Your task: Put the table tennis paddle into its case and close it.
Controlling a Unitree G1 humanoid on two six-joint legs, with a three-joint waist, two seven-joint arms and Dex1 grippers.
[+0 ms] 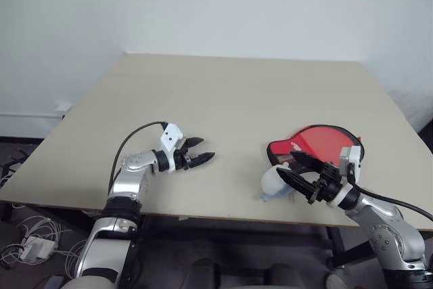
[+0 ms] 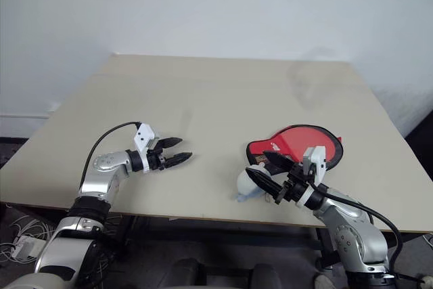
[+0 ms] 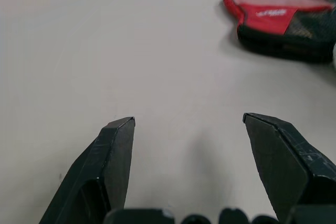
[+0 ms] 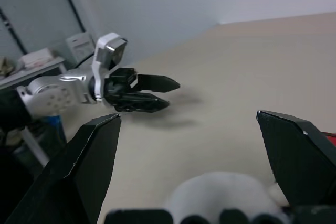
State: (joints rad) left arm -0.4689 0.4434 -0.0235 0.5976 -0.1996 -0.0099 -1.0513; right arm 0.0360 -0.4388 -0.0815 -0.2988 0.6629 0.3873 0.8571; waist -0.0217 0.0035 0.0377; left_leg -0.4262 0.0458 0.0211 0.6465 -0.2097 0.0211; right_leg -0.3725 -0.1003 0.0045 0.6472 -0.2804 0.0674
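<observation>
The case lies flat on the table's right side, red face up with black trim; its white logo and black mesh patch show in the left wrist view. The table tennis paddle is hidden. My right gripper hovers open just in front of the case, above a white and light-blue plush toy, pointing left with nothing between its fingers. My left gripper is open and empty over bare table well left of the case, pointing toward it. The right wrist view also shows the left gripper.
The beige table spreads wide behind and between both grippers. Its front edge runs just below them. A white wall stands behind it. Cables and a power strip lie on the floor at the left.
</observation>
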